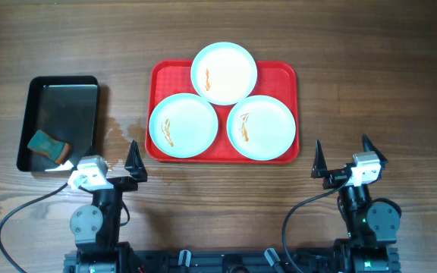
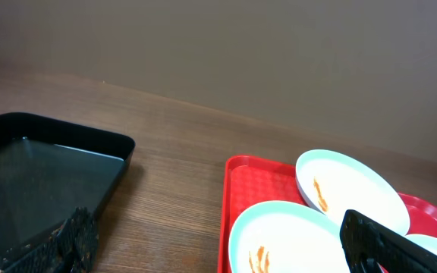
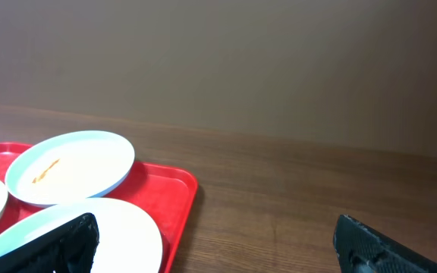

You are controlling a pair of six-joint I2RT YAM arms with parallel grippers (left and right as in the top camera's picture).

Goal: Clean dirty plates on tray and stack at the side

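Three white plates with orange smears lie on the red tray (image 1: 282,76): one at the back (image 1: 224,73), one front left (image 1: 183,125), one front right (image 1: 260,127). My left gripper (image 1: 95,161) is open and empty, near the table's front edge, between the black pan and the tray's left corner. My right gripper (image 1: 344,156) is open and empty, to the right of the tray's front corner. The left wrist view shows the tray (image 2: 247,182) with the front-left plate (image 2: 287,235) and back plate (image 2: 351,189). The right wrist view shows the tray (image 3: 174,186), back plate (image 3: 70,167) and front-right plate (image 3: 108,235).
A black rectangular pan (image 1: 59,87) stands at the left, with a teal and brown sponge (image 1: 48,145) in its near corner. The pan also shows in the left wrist view (image 2: 44,163). A wet patch (image 1: 124,129) lies on the wood between pan and tray.
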